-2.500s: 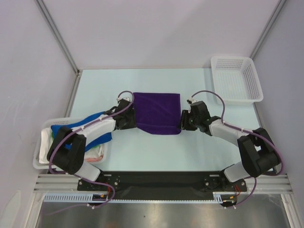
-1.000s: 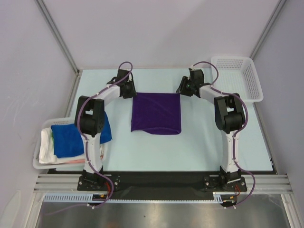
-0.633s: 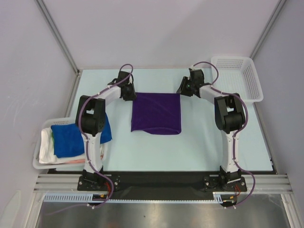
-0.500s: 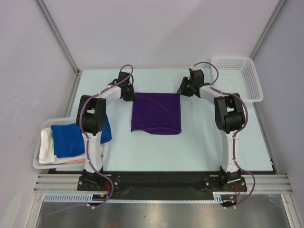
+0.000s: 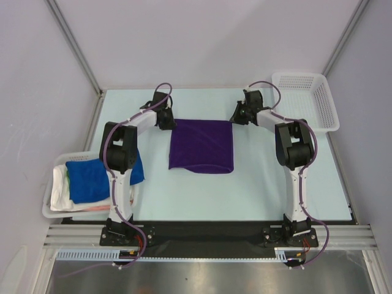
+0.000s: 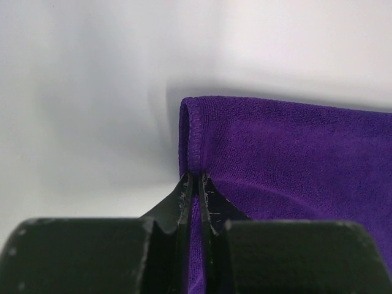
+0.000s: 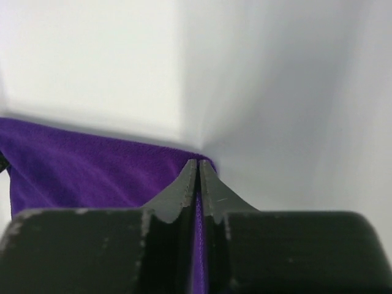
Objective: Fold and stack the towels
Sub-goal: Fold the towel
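Table [image 5: 184, 190] mostly bare, purple towel [image 5: 202, 146] flat mid-table, folded once I reckon. My left gripper [image 6: 195, 184] and right gripper [image 7: 197, 177] pinched tight on far corners. Next: let go, back off, second fold.

A lab test cell: plain white partition walls [image 5: 202, 43] and aluminium framing rails [image 5: 208, 236] enclose the table [image 5: 245, 190].

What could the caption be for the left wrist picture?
Left gripper pinching the stitched corner of a soft purple towel.
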You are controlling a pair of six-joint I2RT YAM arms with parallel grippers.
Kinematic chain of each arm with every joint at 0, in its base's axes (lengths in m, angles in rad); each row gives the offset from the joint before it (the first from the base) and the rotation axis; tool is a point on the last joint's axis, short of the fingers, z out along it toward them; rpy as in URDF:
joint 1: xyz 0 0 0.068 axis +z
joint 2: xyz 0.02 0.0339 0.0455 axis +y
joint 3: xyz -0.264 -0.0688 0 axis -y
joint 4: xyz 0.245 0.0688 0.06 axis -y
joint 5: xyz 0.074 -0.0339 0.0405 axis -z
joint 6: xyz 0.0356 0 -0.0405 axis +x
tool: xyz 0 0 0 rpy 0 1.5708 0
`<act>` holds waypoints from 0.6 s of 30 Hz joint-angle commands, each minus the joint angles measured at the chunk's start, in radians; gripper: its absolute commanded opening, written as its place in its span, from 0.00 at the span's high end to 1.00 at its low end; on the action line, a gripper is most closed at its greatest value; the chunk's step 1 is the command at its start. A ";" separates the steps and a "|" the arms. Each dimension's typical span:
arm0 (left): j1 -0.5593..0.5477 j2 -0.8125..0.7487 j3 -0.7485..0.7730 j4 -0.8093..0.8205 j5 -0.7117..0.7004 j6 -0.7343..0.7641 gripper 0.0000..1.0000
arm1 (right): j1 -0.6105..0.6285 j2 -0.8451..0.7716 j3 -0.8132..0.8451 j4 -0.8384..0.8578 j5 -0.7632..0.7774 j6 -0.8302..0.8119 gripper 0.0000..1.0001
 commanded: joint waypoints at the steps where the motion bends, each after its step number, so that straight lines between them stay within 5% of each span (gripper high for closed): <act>1: 0.003 0.030 0.026 -0.019 -0.012 0.008 0.90 | -0.028 0.013 0.065 -0.009 -0.006 0.002 0.94; 11: 0.005 0.029 0.027 -0.026 -0.024 0.018 0.88 | -0.061 0.037 0.134 -0.024 -0.001 0.014 0.92; 18: 0.011 0.004 0.072 -0.015 -0.002 0.018 0.65 | -0.058 0.022 0.136 -0.042 -0.003 -0.002 0.74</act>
